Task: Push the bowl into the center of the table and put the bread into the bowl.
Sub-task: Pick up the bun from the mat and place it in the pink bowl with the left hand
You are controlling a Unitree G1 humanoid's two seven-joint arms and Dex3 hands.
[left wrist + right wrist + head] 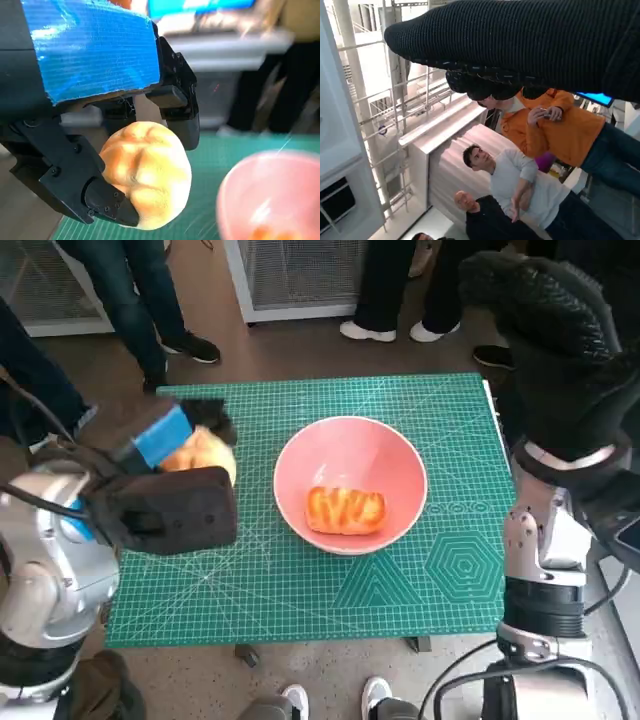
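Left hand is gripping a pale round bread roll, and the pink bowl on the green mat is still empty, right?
Not empty: the head view shows a glazed golden bread piece already lying in the pink bowl. The left hand does grip the pale round bread roll.

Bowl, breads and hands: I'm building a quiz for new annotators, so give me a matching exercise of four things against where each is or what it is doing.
Things:
1. pink bowl
2. glazed bread
3. pale round bread
4. right hand

Places or states:
A. held in the left hand, above the mat's left side
B. raised over the table's right edge, holding nothing
C. lying inside the bowl
D. standing near the middle of the green mat

Pairs: 1-D, 2-C, 3-A, 4-B
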